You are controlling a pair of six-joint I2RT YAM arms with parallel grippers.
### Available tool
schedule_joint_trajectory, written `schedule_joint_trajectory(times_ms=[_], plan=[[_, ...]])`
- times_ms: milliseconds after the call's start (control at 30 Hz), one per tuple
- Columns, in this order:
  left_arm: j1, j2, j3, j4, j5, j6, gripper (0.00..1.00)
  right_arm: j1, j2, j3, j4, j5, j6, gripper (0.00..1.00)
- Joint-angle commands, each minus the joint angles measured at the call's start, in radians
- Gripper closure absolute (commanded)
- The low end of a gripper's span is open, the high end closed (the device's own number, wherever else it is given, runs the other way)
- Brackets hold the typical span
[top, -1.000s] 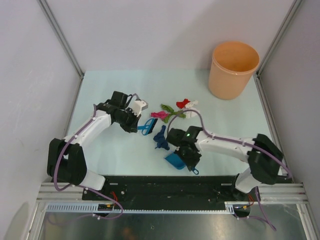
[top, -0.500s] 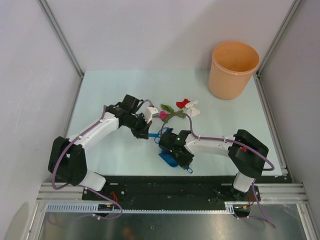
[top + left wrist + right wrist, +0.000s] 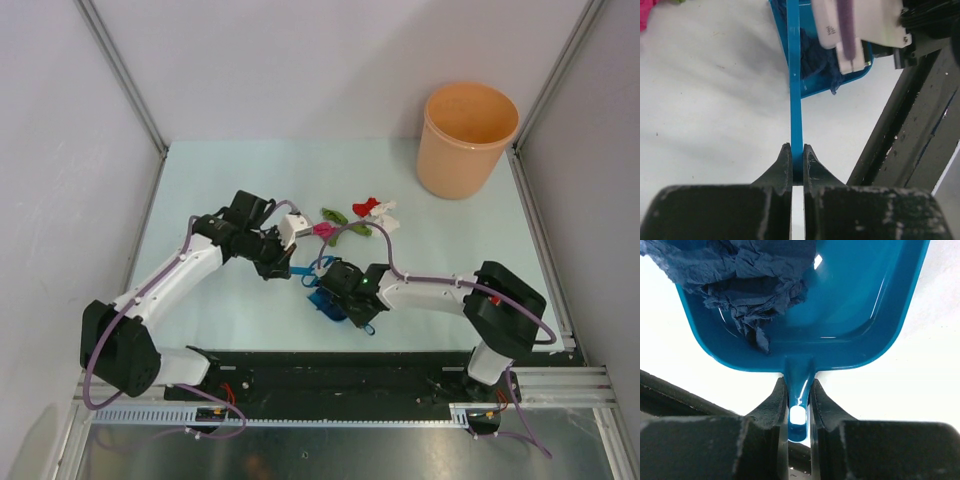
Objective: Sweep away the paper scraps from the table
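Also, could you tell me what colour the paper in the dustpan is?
Dark blue; the crumpled paper shows best in the right wrist view.

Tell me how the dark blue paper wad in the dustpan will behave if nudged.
Probably light and floppy: the dark blue paper wad is thin, creased, ragged. It likely slides easily on the glossy dustpan, not rolls.

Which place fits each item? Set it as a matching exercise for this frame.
Items:
1. dustpan
2. thin blue tool
3. dark blue wad
4. orange bin

Places:
A. far right corner of the table
B. inside the dustpan
C. clamped in the left gripper
D. handle clamped in the right gripper

Pairs: 1-D, 2-C, 3-B, 4-A.
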Motion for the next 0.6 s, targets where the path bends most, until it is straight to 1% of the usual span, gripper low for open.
schedule_joint_trajectory(times_ms=[0,133,233,267,333,400,500,567], plan=[[0.008,-0.025,0.039,-0.024,-0.016,0.013,1.00,-0.005,-0.043,-0.048,0.120,0.057,-0.027,1.00],[0.012,-0.033,0.056,-0.028,-0.034,0.003,1.00,-0.007,-0.063,-0.065,0.171,0.080,-0.044,1.00],[0.046,-0.049,0.095,-0.029,-0.042,-0.031,1.00,-0.018,-0.086,-0.094,0.212,0.050,-0.058,1.00],[0.058,-0.057,0.127,-0.031,-0.036,-0.040,1.00,-0.022,-0.093,-0.101,0.219,0.039,-0.061,1.00],[0.098,-0.073,0.158,-0.041,0.019,-0.040,1.00,-0.027,-0.115,-0.118,0.237,0.037,-0.068,1.00],[0.115,-0.073,0.186,-0.063,0.077,-0.027,1.00,-0.030,-0.135,-0.130,0.251,0.028,-0.074,1.00],[0.117,-0.066,0.206,-0.071,0.079,-0.013,1.00,-0.039,-0.155,-0.137,0.260,0.024,-0.087,1.00],[0.135,-0.056,0.227,-0.069,0.055,-0.019,1.00,-0.041,-0.182,-0.137,0.248,0.031,-0.094,1.00]])
